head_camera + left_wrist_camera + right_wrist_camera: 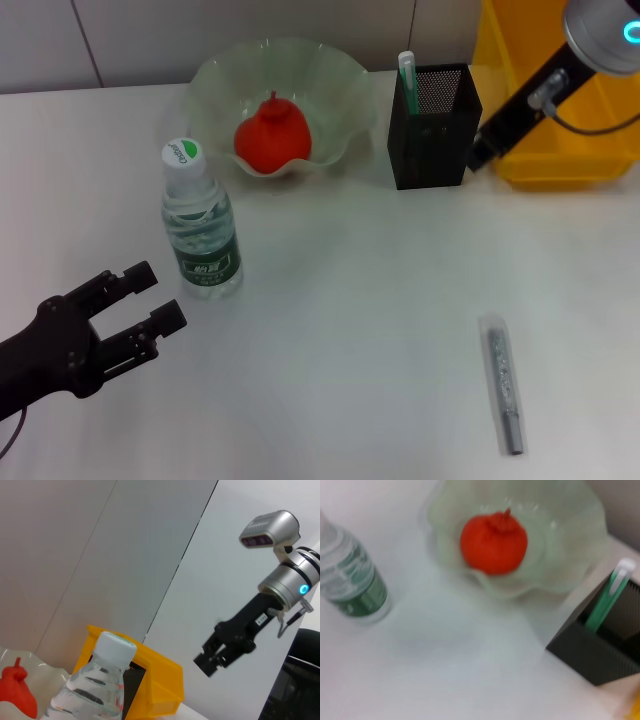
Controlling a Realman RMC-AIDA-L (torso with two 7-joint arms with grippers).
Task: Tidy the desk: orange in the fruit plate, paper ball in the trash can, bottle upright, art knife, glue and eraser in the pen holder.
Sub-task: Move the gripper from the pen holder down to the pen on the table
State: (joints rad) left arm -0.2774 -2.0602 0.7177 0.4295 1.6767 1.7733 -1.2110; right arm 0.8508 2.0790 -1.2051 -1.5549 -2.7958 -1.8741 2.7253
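desk [350, 300]: white, matte | wall [200, 40]: pale grey panels, dark seams | light: even

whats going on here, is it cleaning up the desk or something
A two-armed robot is tidying a desk. The orange sits in the fruit plate, the bottle stands upright, and a green item is in the pen holder. A grey knife lies on the table. The left gripper is open near the bottle; the right gripper is beside the holder.

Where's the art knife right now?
In the head view the art knife lies flat on the table's near right, alone, well in front of the pen holder and right of the upright bottle.
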